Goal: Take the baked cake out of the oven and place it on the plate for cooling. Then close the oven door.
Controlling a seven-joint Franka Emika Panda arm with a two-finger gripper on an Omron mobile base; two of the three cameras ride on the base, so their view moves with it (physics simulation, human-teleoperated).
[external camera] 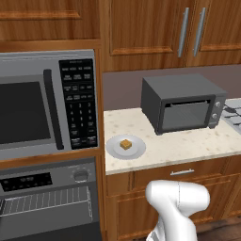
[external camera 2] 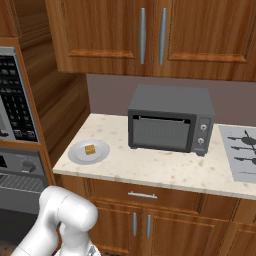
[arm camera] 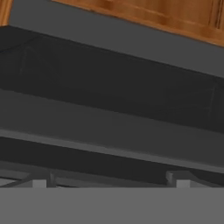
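The cake (external camera: 125,144), a small golden-brown cube, sits on the round pale plate (external camera: 113,150) on the counter, just right of the oven column; it also shows as cake (external camera 2: 90,149) on plate (external camera 2: 75,155). Below the microwave the oven (external camera: 47,180) stands open, its wire rack (external camera: 47,200) bare. The hand view is close on the oven door (arm camera: 109,78): dark glass in a grey frame, with wooden cabinet fronts beyond it. My white arm (external camera: 179,202) bends down low in front of the counter. The jaws stand wide and nothing is held.
A microwave (external camera: 47,103) with a keypad sits above the oven. A dark toaster oven (external camera: 183,103) stands at the back of the counter, with a hob (external camera 2: 242,150) to its right. Drawers and cupboard doors (external camera 2: 142,195) run under the counter.
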